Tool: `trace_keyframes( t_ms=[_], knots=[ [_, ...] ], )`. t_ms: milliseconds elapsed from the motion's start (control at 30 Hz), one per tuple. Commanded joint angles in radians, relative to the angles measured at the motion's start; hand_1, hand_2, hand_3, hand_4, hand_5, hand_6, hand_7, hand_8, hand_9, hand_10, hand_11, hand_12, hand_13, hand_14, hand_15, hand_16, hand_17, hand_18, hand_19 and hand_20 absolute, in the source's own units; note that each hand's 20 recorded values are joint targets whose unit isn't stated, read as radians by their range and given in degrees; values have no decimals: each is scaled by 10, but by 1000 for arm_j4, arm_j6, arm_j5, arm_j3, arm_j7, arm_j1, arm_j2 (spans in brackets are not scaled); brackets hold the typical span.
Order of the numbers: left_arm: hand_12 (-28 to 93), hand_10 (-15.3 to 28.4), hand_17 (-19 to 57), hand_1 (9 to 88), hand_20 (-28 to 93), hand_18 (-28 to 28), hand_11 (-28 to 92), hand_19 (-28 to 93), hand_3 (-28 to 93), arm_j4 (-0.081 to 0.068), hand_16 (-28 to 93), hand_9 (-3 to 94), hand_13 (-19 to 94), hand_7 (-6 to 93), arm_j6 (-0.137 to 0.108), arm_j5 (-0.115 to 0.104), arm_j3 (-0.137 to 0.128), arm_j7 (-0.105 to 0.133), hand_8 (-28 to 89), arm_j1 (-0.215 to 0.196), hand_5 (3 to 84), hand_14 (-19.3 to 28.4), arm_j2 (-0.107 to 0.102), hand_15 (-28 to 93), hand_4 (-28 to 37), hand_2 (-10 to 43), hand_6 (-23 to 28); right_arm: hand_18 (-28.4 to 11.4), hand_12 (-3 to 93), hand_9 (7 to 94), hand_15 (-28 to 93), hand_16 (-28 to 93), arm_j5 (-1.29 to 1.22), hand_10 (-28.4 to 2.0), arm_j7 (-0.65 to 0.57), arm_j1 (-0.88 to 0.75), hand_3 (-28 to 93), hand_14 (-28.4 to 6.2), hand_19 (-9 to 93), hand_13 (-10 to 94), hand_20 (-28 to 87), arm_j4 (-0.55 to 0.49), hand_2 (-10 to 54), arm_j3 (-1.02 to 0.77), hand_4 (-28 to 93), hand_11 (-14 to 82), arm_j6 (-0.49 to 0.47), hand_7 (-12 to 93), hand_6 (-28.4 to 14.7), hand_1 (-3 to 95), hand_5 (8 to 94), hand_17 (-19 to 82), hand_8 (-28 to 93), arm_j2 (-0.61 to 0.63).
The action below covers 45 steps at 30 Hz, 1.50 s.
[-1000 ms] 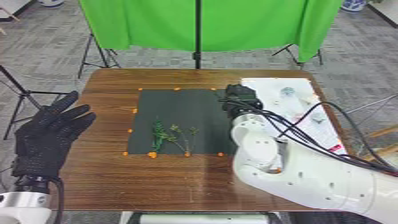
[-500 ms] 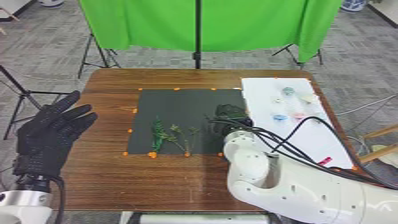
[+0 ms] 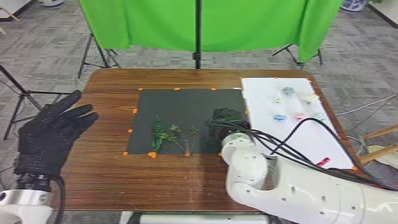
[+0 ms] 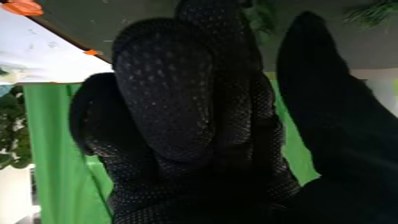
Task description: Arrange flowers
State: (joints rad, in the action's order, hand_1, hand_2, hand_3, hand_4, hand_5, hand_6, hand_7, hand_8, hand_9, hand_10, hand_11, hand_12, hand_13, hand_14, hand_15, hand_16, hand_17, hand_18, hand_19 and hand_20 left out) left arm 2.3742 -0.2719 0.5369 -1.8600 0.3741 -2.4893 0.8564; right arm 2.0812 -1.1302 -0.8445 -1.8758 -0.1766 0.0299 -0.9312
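Observation:
Over the right part of the dark mat (image 3: pixel 178 107), in the head view, is my right hand (image 3: pixel 228 119), beside the white board (image 3: pixel 266 90). In the right wrist view, my right hand (image 4: pixel 178 115) is open, with a bare gap between thumb and fingers; greenery (image 4: pixel 262 20) shows behind the fingertips. A long green sprig (image 3: pixel 158 132) and thinner leafy stems (image 3: pixel 175 131) lie on the mat, left of that hand. Several small flower heads, among them a blue one (image 3: pixel 280 118) and a pink one (image 3: pixel 299 116), rest on the board. My left hand (image 3: pixel 46 137) is open left of the table.
Black cables (image 3: pixel 302 162) loop over the white right arm (image 3: pixel 266 172). A small red-pink item (image 3: pixel 324 161) lies near the board's front end. Orange markers (image 3: pixel 153 155) line the mat on the brown table (image 3: pixel 160 185). Beyond stands a green curtain (image 3: pixel 258 25).
My right hand has moved from the mat's far right corner toward the robot and slightly left, uncovering part of the board and its flower heads. My left hand has stayed still.

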Motion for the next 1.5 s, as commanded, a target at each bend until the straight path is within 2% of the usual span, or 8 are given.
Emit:
trace_keyframes(
  t_ms=[33, 267, 333, 567, 800, 1033, 1300, 1500],
  knots=[
    [121, 206, -102, 207, 151, 238, 302, 558, 762, -2, -98, 354, 259, 129, 3, 6, 4, -17, -85, -7, 372, 284, 8, 563, -282, 71, 95, -153, 160, 937, 495, 186, 33, -115, 9, 6, 704, -36, 932, 937, 100, -28, -95, 7, -244, 259, 48, 131, -43, 413, 814, 619, -52, 4],
    [123, 209, -103, 207, 148, 238, 301, 559, 762, 4, -96, 356, 259, 128, 0, 4, -6, -5, -85, -29, 375, 284, 13, 562, -281, 71, 96, -144, 157, 937, 509, 177, 127, -116, 12, 49, 702, -33, 932, 937, 84, -80, -91, 8, -235, 274, 119, 139, -41, 399, 815, 637, -105, 51],
    [123, 210, -103, 206, 148, 237, 298, 559, 761, -3, -97, 355, 257, 127, 17, 9, -14, -3, -84, -29, 376, 284, 14, 561, -282, 70, 96, -143, 155, 937, 510, 175, 162, -116, 8, 67, 701, -34, 932, 937, 76, -93, -92, 4, -234, 277, 144, 141, -41, 394, 815, 639, -108, 78],
    [125, 208, -107, 156, 150, 236, 287, 559, 742, -12, -96, 346, 242, 122, 57, 5, -69, 72, -81, -114, 373, 284, 28, 554, -283, 45, 94, -157, 159, 913, 481, 186, 93, -132, 26, 32, 687, -47, 932, 925, 50, -140, -65, -127, -226, 252, 156, 138, -48, 358, 741, 606, -111, 200],
    [131, 204, -99, 157, 179, 230, 290, 552, 753, -2, -108, 345, 262, 115, 31, -7, -88, 130, -76, -179, 371, 284, 43, 644, -283, 42, 91, -200, 139, 752, 498, 144, -71, -191, 46, -103, 695, -113, 930, 793, -141, -116, -31, -316, -214, 216, 159, 122, -78, 315, 594, 493, -102, 311],
    [129, 203, -100, 159, 184, 222, 290, 539, 758, -1, -115, 342, 243, 115, 36, -7, -85, 110, -77, -167, 372, 281, 43, 622, -283, 52, 91, -207, 134, 719, 502, 137, -72, -195, 28, -168, 710, -122, 932, 770, -167, -72, -35, -369, -215, 201, 109, 123, -75, 312, 583, 473, -100, 372],
    [127, 202, -101, 158, 187, 219, 292, 529, 764, -15, -114, 340, 238, 115, 52, -4, -45, 75, -77, -110, 372, 279, 28, 609, -283, 63, 92, -206, 133, 709, 503, 134, -105, -194, 43, -140, 715, -123, 932, 765, -181, -26, -47, -315, -221, 197, 61, 132, -54, 323, 560, 471, -103, 369],
    [126, 202, -103, 164, 187, 220, 294, 525, 764, -16, -112, 340, 237, 115, 45, -8, -32, 81, -78, -99, 373, 279, 20, 605, -283, 68, 93, -204, 135, 707, 503, 134, -119, -187, 68, -110, 718, -121, 932, 764, -183, -9, -65, -268, -223, 200, 44, 139, -34, 338, 543, 468, -106, 356]
  ],
)
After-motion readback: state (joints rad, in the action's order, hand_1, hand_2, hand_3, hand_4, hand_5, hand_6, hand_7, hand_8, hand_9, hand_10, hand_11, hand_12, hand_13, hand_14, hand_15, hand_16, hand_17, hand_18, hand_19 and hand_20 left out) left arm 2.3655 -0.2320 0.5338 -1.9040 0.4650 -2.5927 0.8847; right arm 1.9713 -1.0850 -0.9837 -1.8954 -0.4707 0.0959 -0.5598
